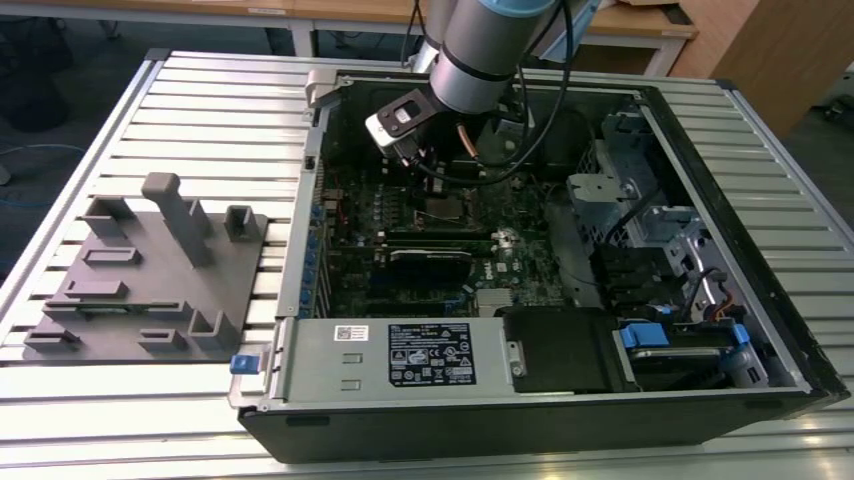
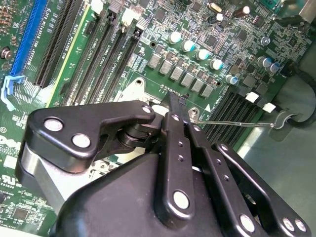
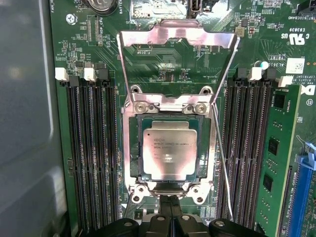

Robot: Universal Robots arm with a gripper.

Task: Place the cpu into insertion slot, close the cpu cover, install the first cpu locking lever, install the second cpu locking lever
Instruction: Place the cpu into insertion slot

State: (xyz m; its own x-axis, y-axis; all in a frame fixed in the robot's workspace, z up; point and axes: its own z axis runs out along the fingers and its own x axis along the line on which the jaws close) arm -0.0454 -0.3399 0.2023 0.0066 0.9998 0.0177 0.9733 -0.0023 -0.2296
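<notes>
While the cover (image 3: 177,37) stands flipped up off the socket (image 3: 134,148), the cpu (image 3: 169,153) lies flat inside it, top bare, open room above. Gripper (image 3: 170,213) sits at the socket edge opposite the cover's hinge, fingers (image 2: 174,123) pressed together, nothing seen between. Thin wire lever (image 3: 223,163) runs along one socket side. Memory slots (image 3: 91,148) crowd both sides, with a green memory card (image 3: 276,148) beyond. Case walls (image 1: 747,130) box in the arm. Grey fixture (image 1: 147,280) lies on the worktop (image 1: 200,90) outside.
</notes>
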